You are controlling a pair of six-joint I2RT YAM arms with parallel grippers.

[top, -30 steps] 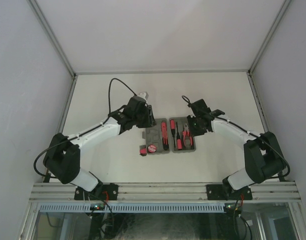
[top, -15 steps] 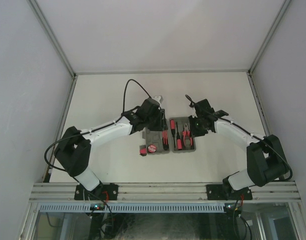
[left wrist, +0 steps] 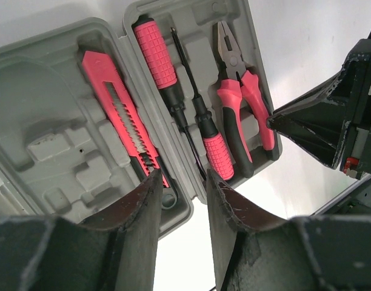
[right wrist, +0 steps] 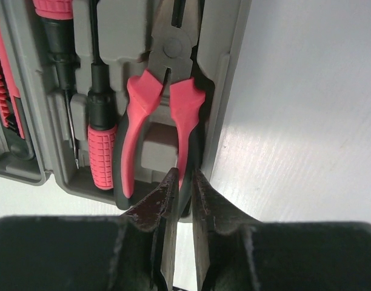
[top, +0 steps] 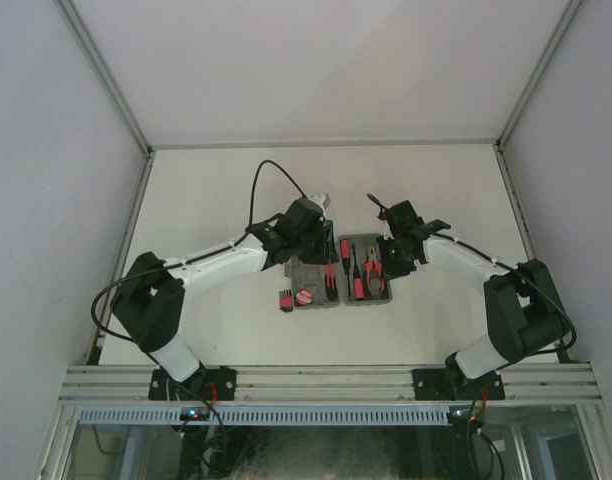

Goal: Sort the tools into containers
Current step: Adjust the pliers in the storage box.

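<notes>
At bottom centre, our right gripper (right wrist: 182,185) nips only one pliers (right wrist: 171,51) handle, so we may drop it; left gripper (left wrist: 182,185) jaws are apart.

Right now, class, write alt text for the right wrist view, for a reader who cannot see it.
The right tool, jaws nearly together, straddles one red handle of the pliers, which lie in a recess of the grey case. A red-gripped screwdriver lies in the recess beside them; white table shows past the case's edge.
</notes>
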